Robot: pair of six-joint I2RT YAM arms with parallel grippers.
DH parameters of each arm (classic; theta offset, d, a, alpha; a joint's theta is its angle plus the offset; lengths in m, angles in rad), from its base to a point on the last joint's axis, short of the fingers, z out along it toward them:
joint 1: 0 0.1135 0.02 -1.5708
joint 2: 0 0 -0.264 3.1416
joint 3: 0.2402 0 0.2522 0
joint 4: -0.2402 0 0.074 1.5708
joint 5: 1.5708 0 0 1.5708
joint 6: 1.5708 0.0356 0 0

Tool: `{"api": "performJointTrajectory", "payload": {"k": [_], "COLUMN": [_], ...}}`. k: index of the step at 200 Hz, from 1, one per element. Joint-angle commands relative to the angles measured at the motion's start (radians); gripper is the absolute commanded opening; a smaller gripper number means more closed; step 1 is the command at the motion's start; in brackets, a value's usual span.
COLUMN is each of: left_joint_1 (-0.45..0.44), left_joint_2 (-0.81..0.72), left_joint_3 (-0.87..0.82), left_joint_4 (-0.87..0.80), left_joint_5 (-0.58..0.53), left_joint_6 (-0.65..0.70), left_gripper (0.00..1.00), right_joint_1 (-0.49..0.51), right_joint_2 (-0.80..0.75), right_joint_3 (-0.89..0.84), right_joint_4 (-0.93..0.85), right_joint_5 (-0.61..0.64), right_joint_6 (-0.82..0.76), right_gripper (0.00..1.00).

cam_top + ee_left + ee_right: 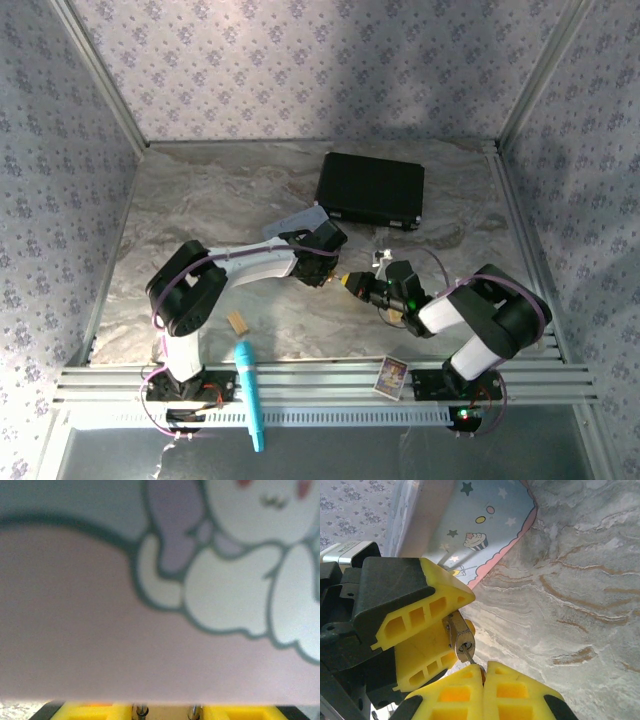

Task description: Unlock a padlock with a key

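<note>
The small brass padlock (460, 635) is clamped between the yellow fingers (415, 617) of my left gripper (325, 262), keyhole end facing the right gripper. My right gripper (484, 667) is shut on the key (470, 657), whose thin silvery shaft reaches into the keyhole. In the left wrist view the padlock (167, 713) shows as a brass body between two silver shackle legs, at the bottom edge inside the left gripper (167, 715). From above, both grippers meet over the table's middle, right gripper (358, 285) tip to tip with the left.
A pastel cartoon tin (295, 222) lies just behind the left gripper, close in front of its camera (160, 580). A black case (371, 190) sits at the back. A tan block (238, 322), a teal pen (249, 395) and a small card (391, 377) lie near the front rail.
</note>
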State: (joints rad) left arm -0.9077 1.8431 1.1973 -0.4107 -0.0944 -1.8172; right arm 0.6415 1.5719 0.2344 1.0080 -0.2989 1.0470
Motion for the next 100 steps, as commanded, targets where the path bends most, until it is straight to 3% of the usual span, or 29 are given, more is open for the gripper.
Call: {"api": "performJointTrajectory", "payload": {"k": [1,100], "left_joint_1": [-0.019,-0.041], "left_joint_2": [0.037,0.018], "left_joint_3": [0.009,0.010], "left_joint_4": [0.001,0.030], "left_joint_5": [0.080,0.100], "left_joint_6": [-0.026,-0.027], "left_gripper": [0.30,0.29], "right_joint_1": [0.007,0.006], "right_joint_2": [0.000,0.033], "right_joint_3": [0.019,0.042], "right_joint_4": [0.028,0.050], "right_joint_5": [0.015,0.021], "right_joint_6": [-0.007,0.005], "right_gripper": [0.00,0.00]}}
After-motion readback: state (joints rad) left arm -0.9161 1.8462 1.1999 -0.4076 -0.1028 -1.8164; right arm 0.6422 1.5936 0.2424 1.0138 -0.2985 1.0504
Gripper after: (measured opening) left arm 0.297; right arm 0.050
